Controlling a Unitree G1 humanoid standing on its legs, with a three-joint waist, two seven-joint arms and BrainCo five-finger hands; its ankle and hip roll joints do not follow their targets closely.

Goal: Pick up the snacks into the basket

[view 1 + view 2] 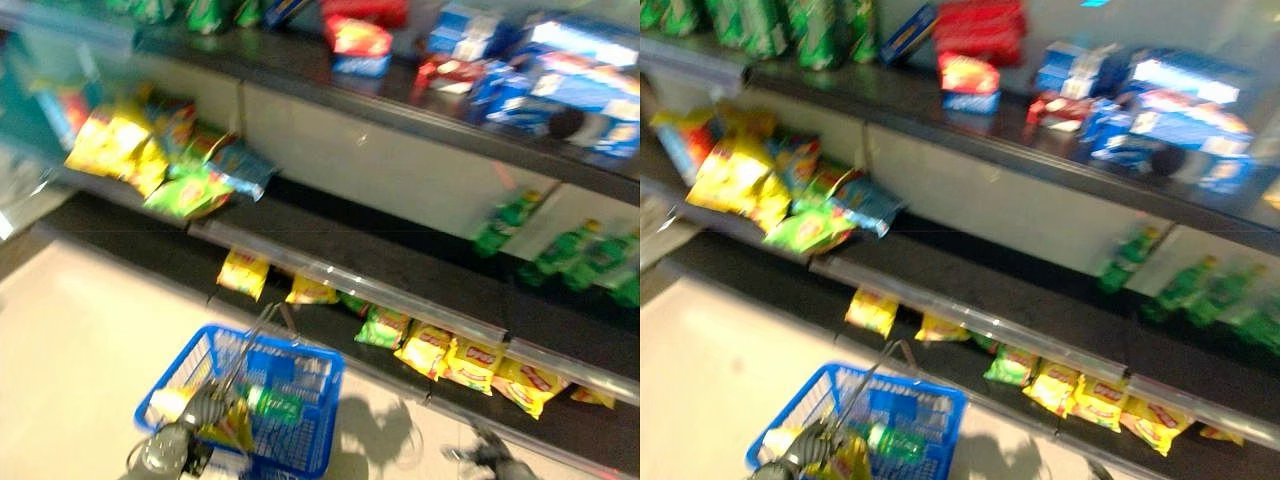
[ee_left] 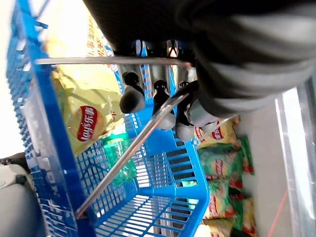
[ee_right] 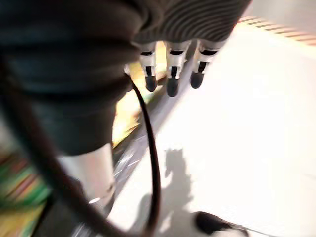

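Left hand (image 2: pixel 163 106) curled round the metal handle (image 2: pixel 133 143) of the blue basket (image 1: pixel 300 420), fingers hooked over the wire bar, basket hanging below the hand just above the floor (image 1: pixel 80 340). Inside the basket, under the fingers: a yellow chip bag (image 2: pixel 86 118) lying against the mesh wall, and a green bottle (image 1: pixel 272 404) next to it, nearer the basket's middle.

Right hand (image 3: pixel 170 74) hanging free over the pale floor, fingers straight and apart, touching nothing, holding nothing. Just beside that hand, the lowest shelf's edge with yellow packets blurred at its side.

Beyond the left hand and the basket, the bottom shelf (image 1: pixel 420 400) with a row of yellow snack bags (image 1: pixel 470 362) and several green bags (image 1: pixel 382 326) among them, all well apart from either hand. Higher up, a middle shelf carrying a heap of yellow, green and blue chip bags (image 1: pixel 165 155) to the left, and green bottles (image 1: pixel 570 250) to the right. On the top shelf, blue biscuit boxes (image 1: pixel 560 95) and red packets (image 1: pixel 358 40), far above both hands.
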